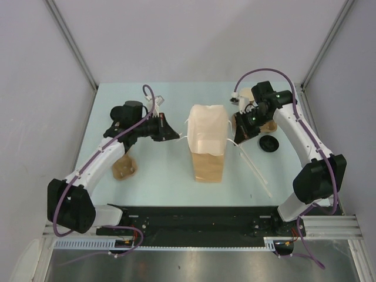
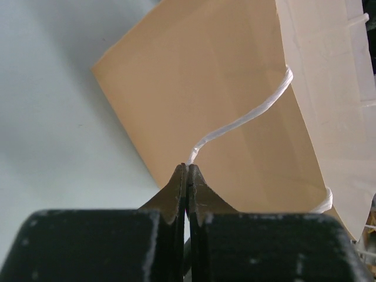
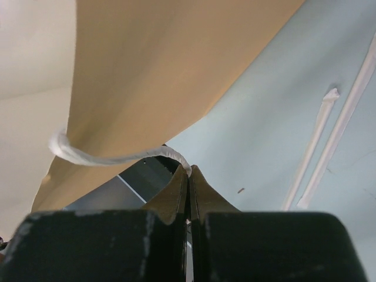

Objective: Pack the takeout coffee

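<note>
While both arms are taken up with the paper bag [image 1: 207, 154], neither is free for the coffee itself. In the left wrist view the left fingers [image 2: 188, 173] are clenched on the left handle [image 2: 247, 116], its white cord running from their tips up to the bag's side. The right fingers [image 3: 189, 174] are clenched likewise on the right handle [image 3: 106, 158]. Seen from overhead, they sit at either side of the bag. Its mouth [image 1: 207, 120] shows pale and open between them, and its long axis runs up and down the frame with the mouth toward the top.

The coffee lies outside the bag. A round black lid [image 1: 269, 144] sits on the counter [image 1: 164, 182] right of centre, just beside the right arm [image 1: 299, 132]. A brown shape [image 1: 271, 125] lies close above the lid, probably a cup, though the arm hides most of it. A second brown shape [image 1: 124, 167] lies at lower left under the left arm [image 1: 100, 158]; whether it is a cup or something else I cannot tell. Two wrapped straws [image 1: 254, 167] lie below the right fingers.

My reading is that the bag is being held open and packing has not begun. The coming move turns on one fact — lid and cup lie to the right of the right fingers, on the side away from the mouth. The right arm is nearer, so it would have to let go of its handle and reach rightward while the left steadies the bag.
</note>
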